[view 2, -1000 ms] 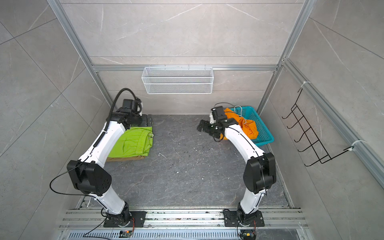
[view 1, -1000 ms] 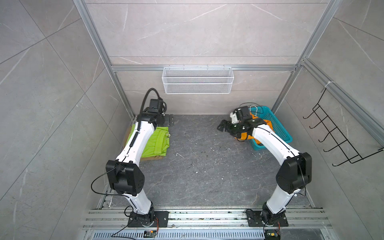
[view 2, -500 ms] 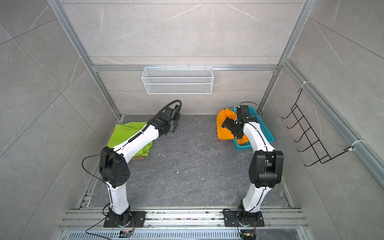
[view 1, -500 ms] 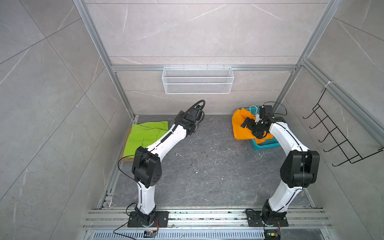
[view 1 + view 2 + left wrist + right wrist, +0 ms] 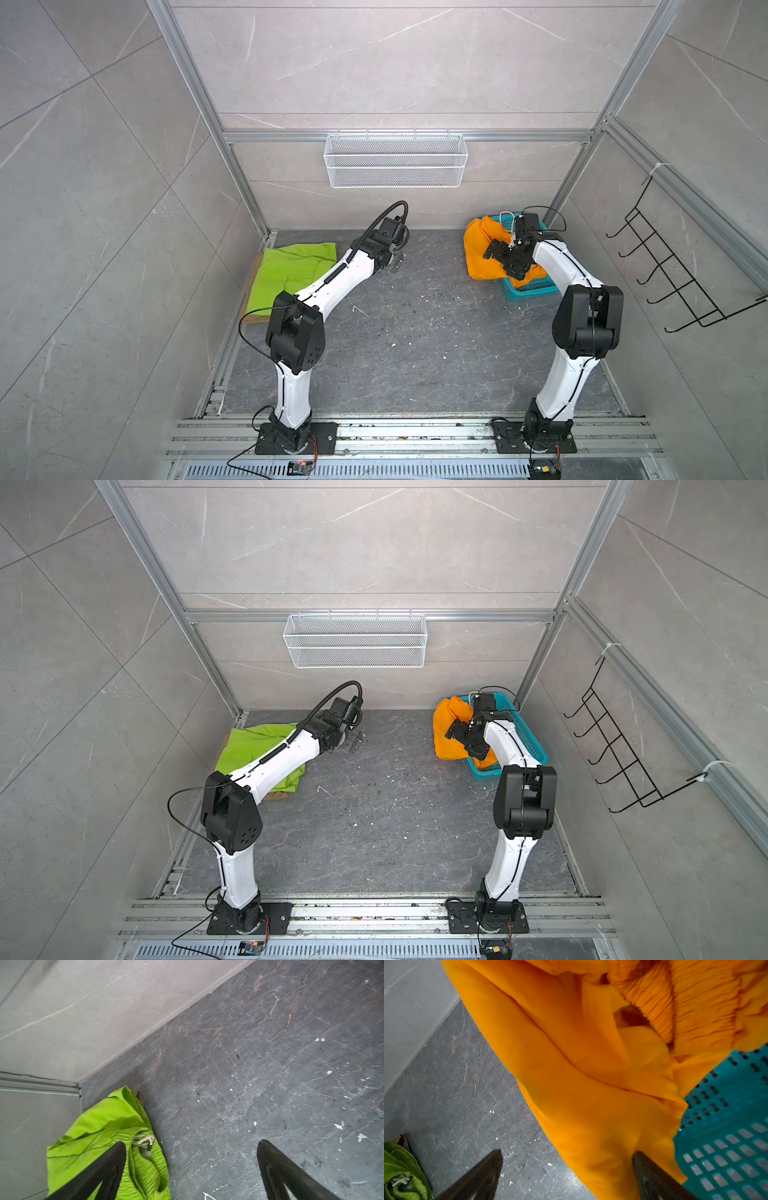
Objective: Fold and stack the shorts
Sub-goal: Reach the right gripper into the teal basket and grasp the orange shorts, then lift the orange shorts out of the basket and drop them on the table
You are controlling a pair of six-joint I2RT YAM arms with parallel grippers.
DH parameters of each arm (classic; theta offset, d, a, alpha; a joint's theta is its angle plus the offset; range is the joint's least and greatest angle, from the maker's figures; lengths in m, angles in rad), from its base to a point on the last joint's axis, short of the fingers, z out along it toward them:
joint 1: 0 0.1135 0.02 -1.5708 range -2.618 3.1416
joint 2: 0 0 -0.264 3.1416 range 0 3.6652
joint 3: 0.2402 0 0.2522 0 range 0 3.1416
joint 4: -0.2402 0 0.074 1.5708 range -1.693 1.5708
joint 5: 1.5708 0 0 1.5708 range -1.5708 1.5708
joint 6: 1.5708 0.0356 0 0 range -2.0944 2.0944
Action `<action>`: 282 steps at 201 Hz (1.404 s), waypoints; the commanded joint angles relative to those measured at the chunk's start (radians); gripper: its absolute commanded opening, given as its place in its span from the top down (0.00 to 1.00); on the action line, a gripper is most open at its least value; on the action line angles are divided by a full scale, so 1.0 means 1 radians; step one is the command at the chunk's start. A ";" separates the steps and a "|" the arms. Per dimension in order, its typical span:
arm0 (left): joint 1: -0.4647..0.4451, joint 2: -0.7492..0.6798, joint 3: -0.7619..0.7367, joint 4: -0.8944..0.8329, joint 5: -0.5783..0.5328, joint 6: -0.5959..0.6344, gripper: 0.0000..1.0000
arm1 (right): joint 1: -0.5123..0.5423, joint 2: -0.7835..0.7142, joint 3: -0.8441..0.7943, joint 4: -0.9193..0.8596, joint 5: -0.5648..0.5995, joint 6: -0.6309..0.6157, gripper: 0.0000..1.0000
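since a second ago the left gripper [image 5: 191,1144] is being found swung off the lime green shorts [image 5: 291,266] to the bare floor [image 5: 415,332] just beside them, its jaws being held spread wide with nothing between. the green pair is being left rumpled at the left, gathered waist and white drawstring [image 5: 143,1140] showing, atop the khaki shorts [image 5: 280,796], of which only a tan edge is being shown. the right gripper [image 5: 566,1154] is being found moved over the orange shorts [image 5: 478,253], jaws likewise released, gripping nothing. the orange pair is being draped, crumpled, over the teal basket [image 5: 534,289] rim onto the floor.
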 commanded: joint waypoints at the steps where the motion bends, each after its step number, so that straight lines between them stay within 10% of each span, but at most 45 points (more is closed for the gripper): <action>1: -0.003 -0.045 -0.041 -0.003 0.063 -0.058 0.00 | -0.058 0.014 0.048 0.014 -0.010 0.019 0.00; 77: -0.003 -0.009 0.010 -0.029 0.143 -0.098 0.00 | -0.132 0.264 0.170 0.022 -0.038 0.074 0.03; 173: -0.004 -0.049 -0.040 0.007 0.196 -0.160 0.00 | -0.132 0.259 0.233 -0.003 -0.025 0.053 0.91; 282: 0.028 -0.117 -0.106 0.061 0.231 -0.225 0.00 | 0.035 -0.036 0.542 -0.233 0.015 -0.009 1.00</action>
